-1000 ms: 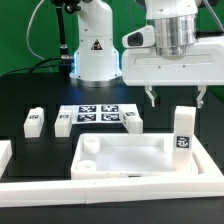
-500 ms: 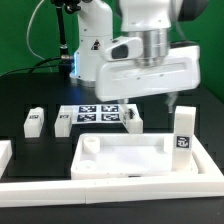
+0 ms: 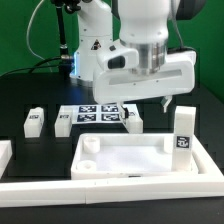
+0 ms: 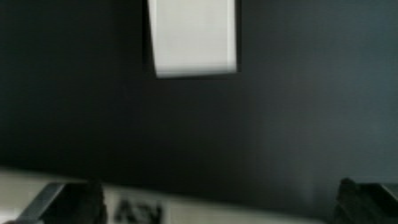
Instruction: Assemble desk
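The white tray-like tabletop point(image 3: 130, 158) lies at the front with round sockets in its corners. One white tagged leg point(image 3: 182, 130) stands upright at its right. Three more legs point(image 3: 33, 121) point(image 3: 63, 123) point(image 3: 133, 121) lie flat behind it. My gripper point(image 3: 148, 102) hangs open and empty above the table, behind the tabletop and in front of the leg by the marker board. In the wrist view my gripper point(image 4: 219, 200) holds nothing. Its dark fingers point(image 4: 68, 205) are spread wide. A blurred white leg point(image 4: 192, 38) lies on the black table beyond them.
The marker board point(image 3: 98, 114) lies flat behind the tabletop; the tabletop's edge shows in the wrist view point(image 4: 151, 203). A long white border rail point(image 3: 110, 188) runs along the front and another point(image 3: 4, 152) is at the left. The arm's white base point(image 3: 95, 45) stands at the back.
My gripper has moved toward the exterior view's left, turned about its axis, and dropped slightly. The parts on the table have not moved.
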Robot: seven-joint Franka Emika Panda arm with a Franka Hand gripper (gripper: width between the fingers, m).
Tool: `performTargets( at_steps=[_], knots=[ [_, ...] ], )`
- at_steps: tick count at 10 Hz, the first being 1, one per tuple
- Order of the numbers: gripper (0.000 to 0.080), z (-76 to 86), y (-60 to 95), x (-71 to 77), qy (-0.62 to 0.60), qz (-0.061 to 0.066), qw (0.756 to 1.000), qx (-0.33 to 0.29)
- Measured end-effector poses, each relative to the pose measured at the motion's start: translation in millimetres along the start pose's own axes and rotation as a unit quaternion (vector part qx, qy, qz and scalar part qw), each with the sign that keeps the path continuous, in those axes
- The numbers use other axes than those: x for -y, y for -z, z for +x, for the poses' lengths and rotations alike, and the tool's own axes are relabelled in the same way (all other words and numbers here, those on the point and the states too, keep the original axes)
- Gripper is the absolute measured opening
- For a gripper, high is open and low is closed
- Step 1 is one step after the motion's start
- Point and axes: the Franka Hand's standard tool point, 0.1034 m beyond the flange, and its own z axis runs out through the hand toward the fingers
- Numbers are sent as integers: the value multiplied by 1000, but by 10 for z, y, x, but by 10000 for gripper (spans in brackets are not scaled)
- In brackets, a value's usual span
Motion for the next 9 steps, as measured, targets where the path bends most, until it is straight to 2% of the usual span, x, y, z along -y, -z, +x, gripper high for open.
performTargets(
  at_steps=[2,5,8,9],
  knots=[
    [649,-70,-57,-83,-17,8,998,58],
    [649,-128,-96,-56,-25,19,986,161],
    [649,-265,-275,-78,-59,22,951,303],
    [649,-249,-312,-93,-61,22,945,321]
  ],
)
